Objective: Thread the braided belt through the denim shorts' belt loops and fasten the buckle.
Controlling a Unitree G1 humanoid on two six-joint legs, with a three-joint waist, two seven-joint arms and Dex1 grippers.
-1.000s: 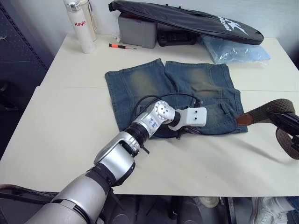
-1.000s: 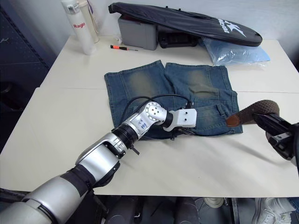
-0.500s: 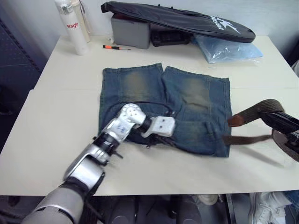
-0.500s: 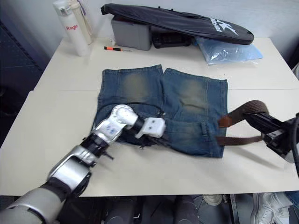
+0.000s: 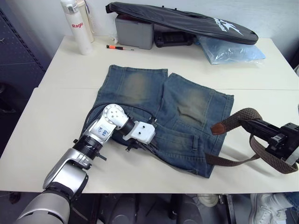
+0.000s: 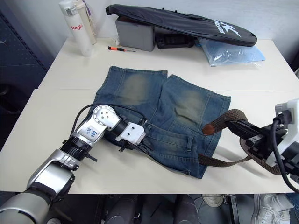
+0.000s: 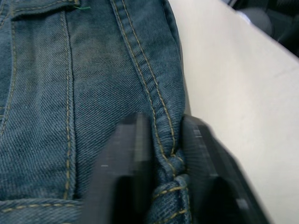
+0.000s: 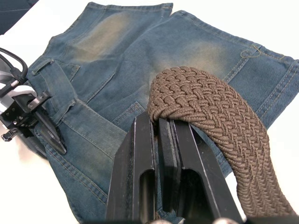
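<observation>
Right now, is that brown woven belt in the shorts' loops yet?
Not fully yet. The brown braided belt arches from the right tool, beside the blue denim shorts.

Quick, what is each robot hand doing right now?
Left gripper: opening around a fold of the denim shorts at the waistband.
Right gripper: shut on the braided belt, which loops over its fingers.

Legible text stands on the white bottle [image 5: 77, 27], at the table's far left corner beyond the denim shorts [image 5: 159, 116]: red lettering reading "Ragl", the rest curving out of sight. The black bag [image 5: 182, 21], lying at the back of the table beyond the shorts, carries a white logo with lettering too small to read. Small blue marks on the left arm's wrist joint [image 5: 103, 132], above the shorts, are illegible.
</observation>
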